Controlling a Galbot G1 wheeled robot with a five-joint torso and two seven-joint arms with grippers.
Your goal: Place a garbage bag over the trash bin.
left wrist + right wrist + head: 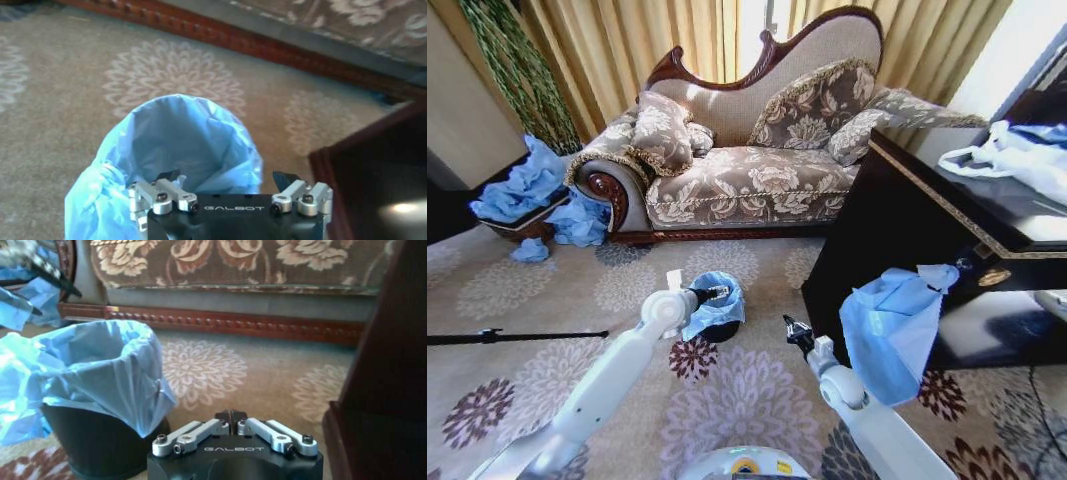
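Looking down from the head camera, you find the garbage bag (715,300) already draped into the mouth of the trash bin (720,330), which stands upright on the patterned carpet (757,400) in front of the sofa (747,160). Your left hand (710,294) sits right at the bin's near-left rim, and in the left wrist view its fingers (167,181) stand spread apart with the bag's edge just beyond them; you cannot tell whether one finger has caught the film, but nothing is clamped between them. Your right hand (792,328) hangs just beside the bin on its right, low over the carpet, with its fingertips pressed together and nothing held. From the right wrist view the bag (100,365) is folded over the rim and hangs partway down the bin's black wall (100,440), bunched thicker on the side toward your left hand. The bin's axis is vertical, so any further cuffing runs downward along the wall. Your left hand is the nearer one, practically on the rim, and the loose, bunched plastic lies directly ahead of and below it. The bag looks mostly seated; judge the rim fold uneven rather than finished.
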